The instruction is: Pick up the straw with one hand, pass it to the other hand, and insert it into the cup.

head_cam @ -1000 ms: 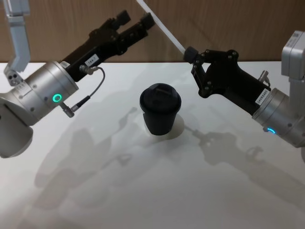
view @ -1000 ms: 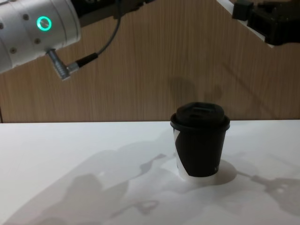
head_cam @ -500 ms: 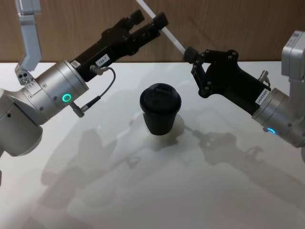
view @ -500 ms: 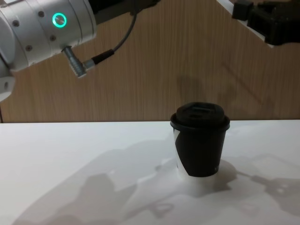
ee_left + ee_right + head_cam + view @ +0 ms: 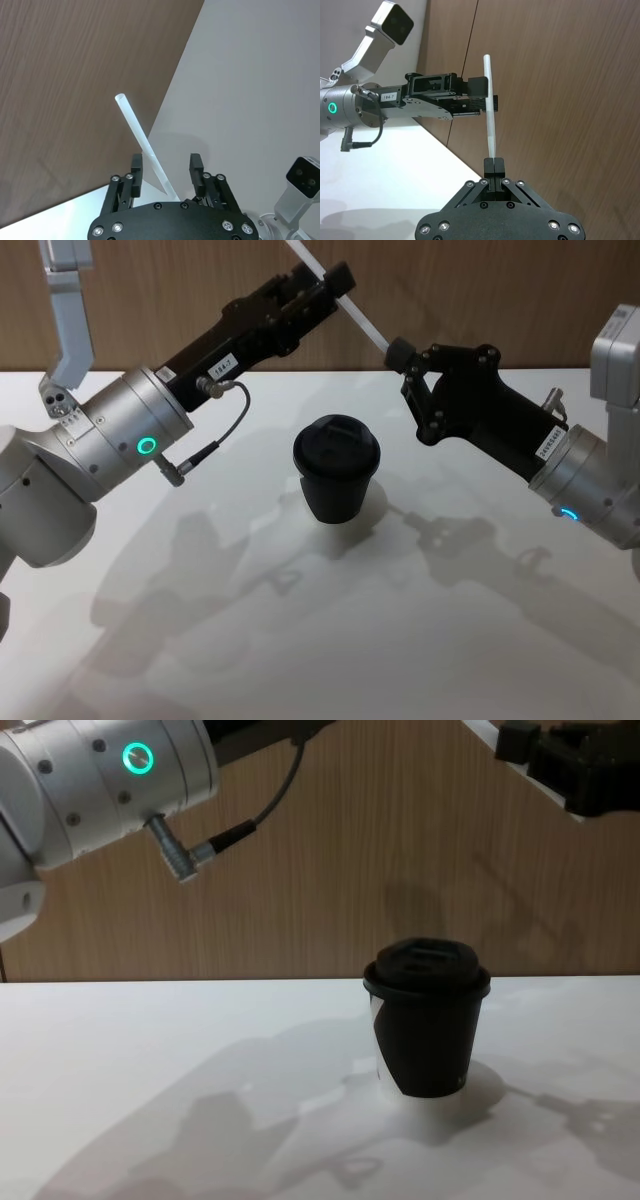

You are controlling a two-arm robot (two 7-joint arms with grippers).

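Above table (image 5: 300, 640), right pincer (image 5: 397, 348) pinches straw (image 5: 360, 322); left pincer (image 5: 322, 285) straddles it.

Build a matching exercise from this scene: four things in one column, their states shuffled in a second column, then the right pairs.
Things:
1. straw
2. cup
3. left pincer
4. right pincer

States:
A. open, one finger on each side of the straw
B. standing on the table with its lid on
C. shut on one end of the straw
D. held slanted in the air

Pairs: 1-D, 2-B, 3-A, 4-C
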